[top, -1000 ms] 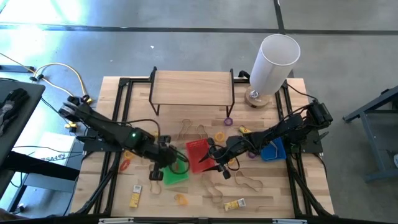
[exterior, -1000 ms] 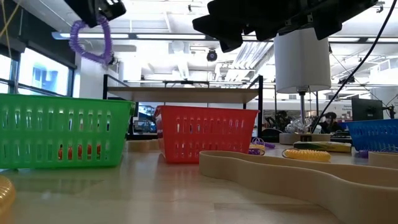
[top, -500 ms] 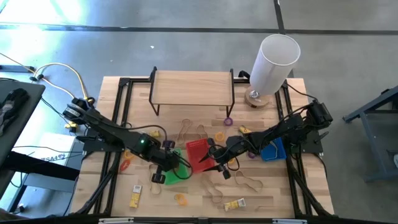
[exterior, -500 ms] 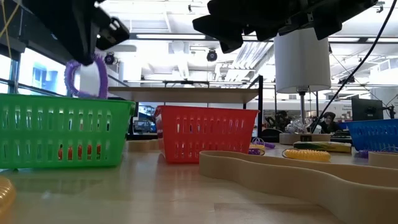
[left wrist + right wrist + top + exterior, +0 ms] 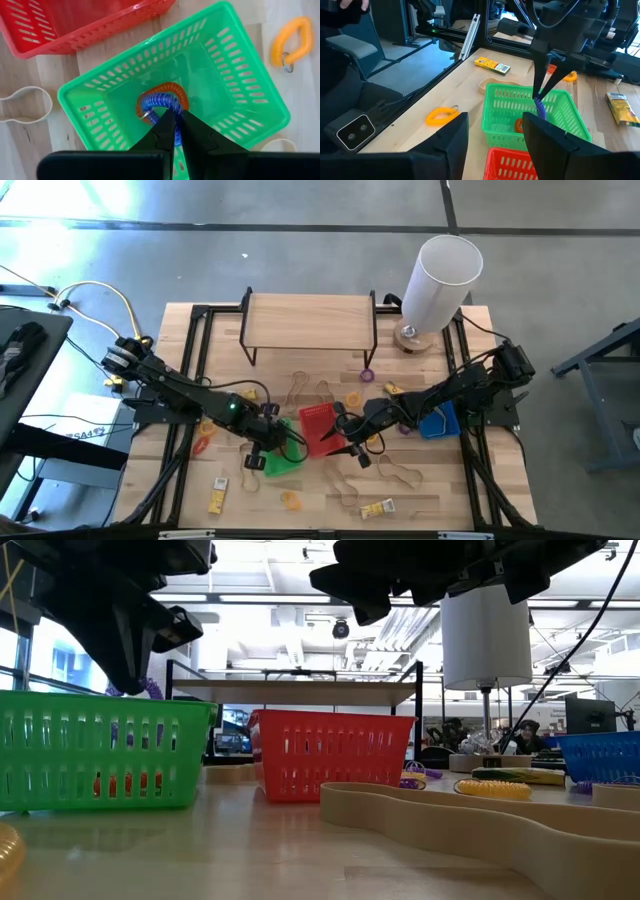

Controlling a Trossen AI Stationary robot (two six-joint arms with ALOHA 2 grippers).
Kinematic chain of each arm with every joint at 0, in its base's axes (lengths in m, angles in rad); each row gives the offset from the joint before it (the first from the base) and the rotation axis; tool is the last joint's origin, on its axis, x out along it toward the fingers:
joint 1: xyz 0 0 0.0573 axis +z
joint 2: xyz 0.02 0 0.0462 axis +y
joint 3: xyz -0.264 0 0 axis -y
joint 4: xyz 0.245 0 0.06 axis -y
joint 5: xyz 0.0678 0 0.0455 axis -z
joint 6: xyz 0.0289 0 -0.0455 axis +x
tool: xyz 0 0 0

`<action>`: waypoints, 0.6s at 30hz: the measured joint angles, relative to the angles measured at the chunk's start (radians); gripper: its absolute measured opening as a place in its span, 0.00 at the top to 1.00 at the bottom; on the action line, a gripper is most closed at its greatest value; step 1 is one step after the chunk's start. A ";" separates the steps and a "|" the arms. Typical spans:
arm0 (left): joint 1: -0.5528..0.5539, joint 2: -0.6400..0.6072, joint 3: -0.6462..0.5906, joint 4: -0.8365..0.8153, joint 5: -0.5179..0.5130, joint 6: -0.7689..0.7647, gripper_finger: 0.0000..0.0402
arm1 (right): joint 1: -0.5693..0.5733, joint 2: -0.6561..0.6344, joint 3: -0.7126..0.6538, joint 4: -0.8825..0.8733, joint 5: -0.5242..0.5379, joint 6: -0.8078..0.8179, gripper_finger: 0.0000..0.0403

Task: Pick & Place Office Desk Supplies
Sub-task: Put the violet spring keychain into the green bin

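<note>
Left gripper (image 5: 175,116) low in the green basket (image 5: 240,95), fingers pinched on a purple ring (image 5: 156,102).
High view: it hung over the basket. Left wrist view: ring at the fingertips, over an orange ring (image 5: 165,89). Right wrist view: right gripper (image 5: 494,130) stood apart, empty, above the red basket (image 5: 512,163).

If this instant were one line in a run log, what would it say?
left tool: shut on purple coiled plastic ring, lowered into green plastic basket | right tool: open, above red plastic basket
</note>
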 joint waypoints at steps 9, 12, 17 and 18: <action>0.000 0.001 -0.021 0.004 -0.005 -0.003 0.95 | 0.000 0.000 0.000 0.000 0.000 0.000 0.57; -0.002 0.012 -0.023 0.006 -0.018 -0.006 0.95 | 0.000 0.000 0.000 0.000 0.000 0.000 0.57; -0.006 0.011 -0.024 0.008 -0.034 -0.008 0.95 | 0.000 0.000 0.000 0.000 0.000 0.000 0.57; -0.006 0.011 -0.024 0.008 -0.043 -0.008 0.95 | 0.000 0.000 0.000 0.000 0.000 0.000 0.57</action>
